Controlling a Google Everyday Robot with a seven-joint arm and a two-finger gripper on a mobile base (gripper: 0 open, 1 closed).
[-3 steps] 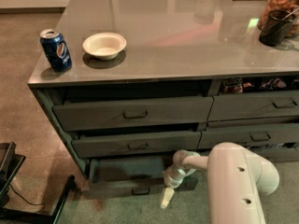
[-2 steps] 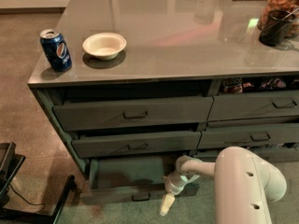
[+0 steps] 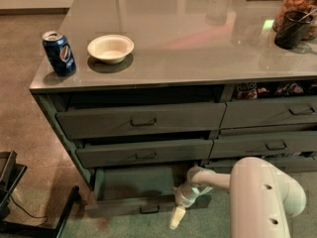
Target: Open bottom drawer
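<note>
Pincer point(image 3: 176, 217) of the white robot arm point(image 3: 262, 198) hangs low at the front of the bottom drawer point(image 3: 124, 205), just right of its small dark handle point(image 3: 149, 209) and apart from it; whether it is spread wide or drawn narrow cannot be told. The bottom drawer, slimmest of the left stack, stands well out from the cabinet near the floor, its dark inside showing. Above it, the middle drawer point(image 3: 143, 152) and top drawer point(image 3: 141, 119) sit slightly out, with gaps over their fronts. To the right, the second stack of drawers point(image 3: 270, 115) runs behind the arm. On the grey counter point(image 3: 198, 48), a blue Pepsi can point(image 3: 59, 52) stands upright at the left corner, a cream bowl point(image 3: 110, 48) just beside it. A jar point(image 3: 297, 6) stands at the counter's far right edge.
</note>
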